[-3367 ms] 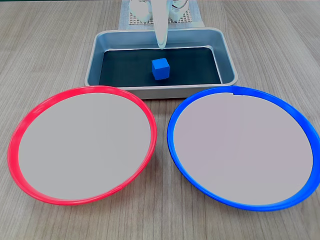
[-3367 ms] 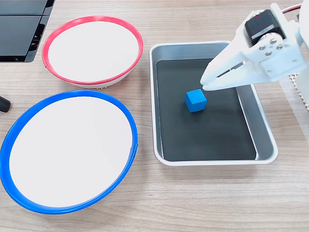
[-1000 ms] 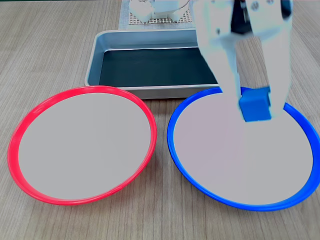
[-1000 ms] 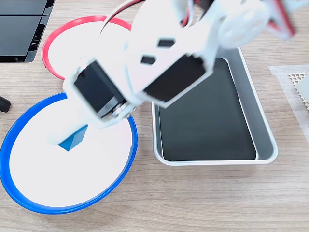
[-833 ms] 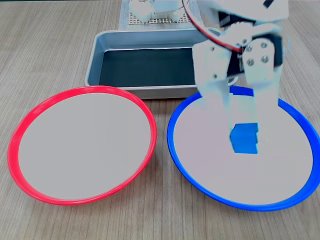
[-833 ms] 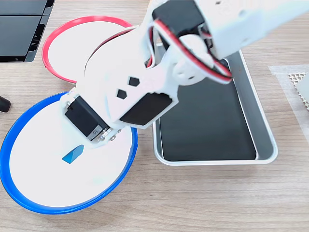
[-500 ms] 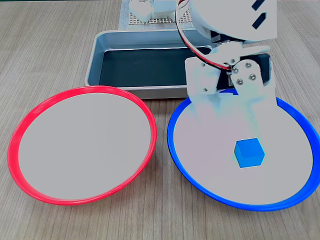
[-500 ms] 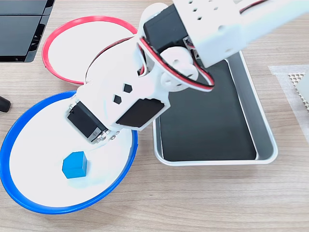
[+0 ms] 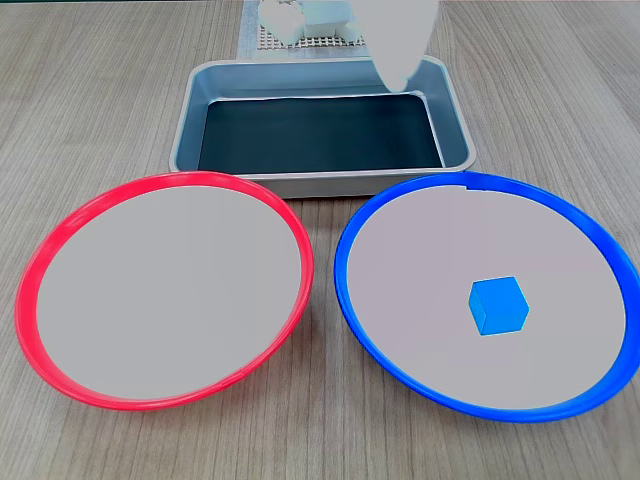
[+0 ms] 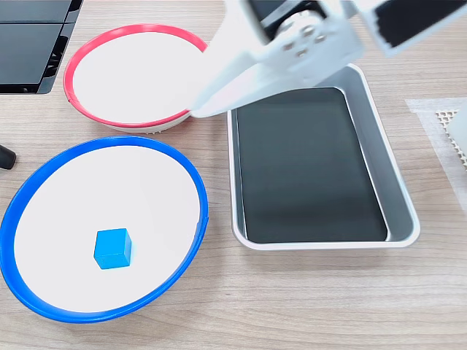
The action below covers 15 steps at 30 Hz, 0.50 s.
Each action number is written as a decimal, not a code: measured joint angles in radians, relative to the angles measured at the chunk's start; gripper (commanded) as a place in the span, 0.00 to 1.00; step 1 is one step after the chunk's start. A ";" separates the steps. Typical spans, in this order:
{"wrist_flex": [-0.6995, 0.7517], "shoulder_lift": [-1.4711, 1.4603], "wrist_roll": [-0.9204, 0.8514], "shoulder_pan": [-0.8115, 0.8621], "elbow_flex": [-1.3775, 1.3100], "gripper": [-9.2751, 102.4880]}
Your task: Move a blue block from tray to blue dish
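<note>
The block (image 10: 113,249) rests free in the blue dish (image 10: 191,179), at about 7 o'clock from the gripper (image 10: 195,113), which hangs well apart; its jaws look closed and empty.

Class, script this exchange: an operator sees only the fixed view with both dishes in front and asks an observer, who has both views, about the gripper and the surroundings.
Operator: The blue block sits in the blue dish. Where is the gripper's tip?
Observer: In a fixed view the gripper hangs about over the red dish rim, beside the tray, holding nothing.
Operator: Anything beyond the red dish?
Observer: A dark flat panel lies next to it.
</note>
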 measured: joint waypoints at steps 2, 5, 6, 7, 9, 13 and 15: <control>0.037 0.310 0.107 0.061 0.244 0.08; 0.051 0.669 0.313 0.137 0.532 0.08; 0.055 0.747 0.368 0.144 0.598 0.08; 0.060 0.811 0.374 0.150 0.652 0.08; 0.097 0.882 0.396 0.189 0.699 0.08; 0.222 0.985 0.399 0.192 0.718 0.08; 0.310 1.042 0.397 0.209 0.718 0.08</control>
